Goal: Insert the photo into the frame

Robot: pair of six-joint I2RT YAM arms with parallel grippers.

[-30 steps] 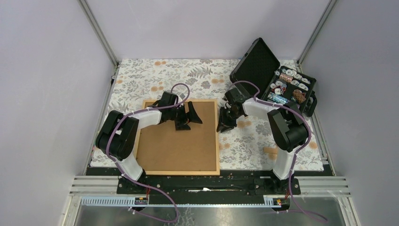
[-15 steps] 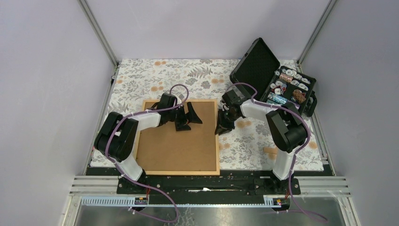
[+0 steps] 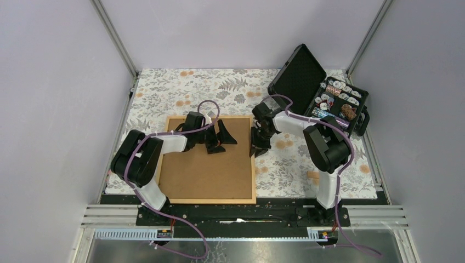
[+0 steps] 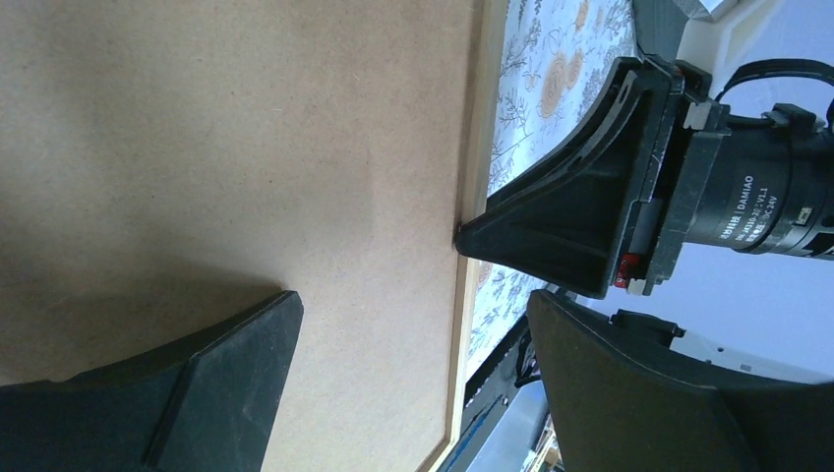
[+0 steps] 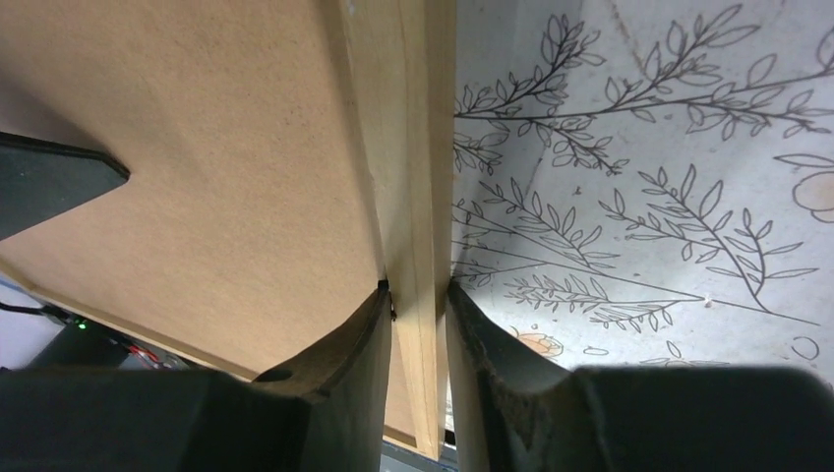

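Right gripper [image 5: 420,287] has barely moved, still at the frame's [image 3: 211,201] right rail; left gripper [image 3: 220,140] has hardly shifted.
Its fingers pinch that rail, one inside on the backing board [image 3: 203,172], one outside over the floral cloth [image 3: 181,87]. The left fingers stand spread wide over the board's far part. The frame lies flat, back up, on the cloth's near left. An open black case [image 3: 299,71] of small items sits far right, and a wood block [image 3: 315,175] lies near the right arm's base.

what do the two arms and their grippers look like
Both the left arm and right arm mix black joints with white links, trailing purple cables. The left gripper and right gripper have black wedge-shaped fingers; a motor on the right wrist reads DAMIAO.
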